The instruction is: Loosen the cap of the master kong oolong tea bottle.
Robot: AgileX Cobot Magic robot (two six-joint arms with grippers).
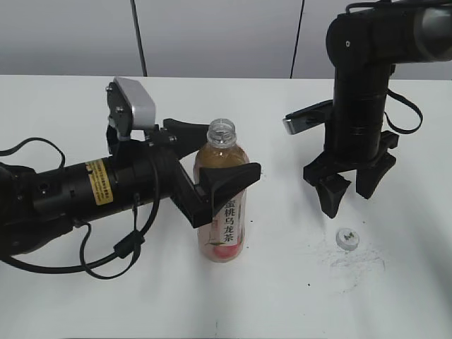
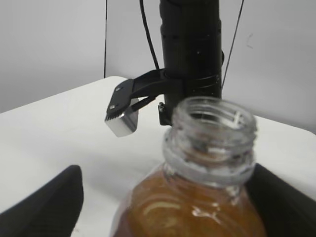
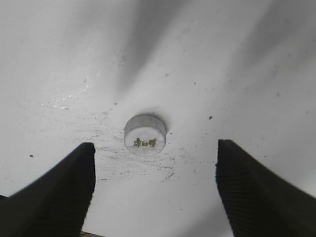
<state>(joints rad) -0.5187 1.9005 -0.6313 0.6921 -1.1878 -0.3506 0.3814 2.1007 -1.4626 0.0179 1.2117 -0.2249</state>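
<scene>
- The master kong oolong tea bottle, tall clear plastic with amber tea and a pink-and-white label, stands open-necked on the white table.
- The left gripper holds its black fingers open around the bottle's shoulder; a jolt could likely spill tea.
- The right gripper hangs spread and empty above the table.
- The small round white-grey cap lies below it, liable to roll if nudged.

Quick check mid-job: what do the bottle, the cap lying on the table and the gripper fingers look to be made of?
Bottle: clear, glossy plastic by the look; amber tea shows through, with a printed label wrap. Cap: opaque white-grey plastic, matte, small mark on top. Right gripper fingers: black, matte, finely ribbed inner faces, probably rubber or plastic. Table: white, scuffed near the cap.
</scene>
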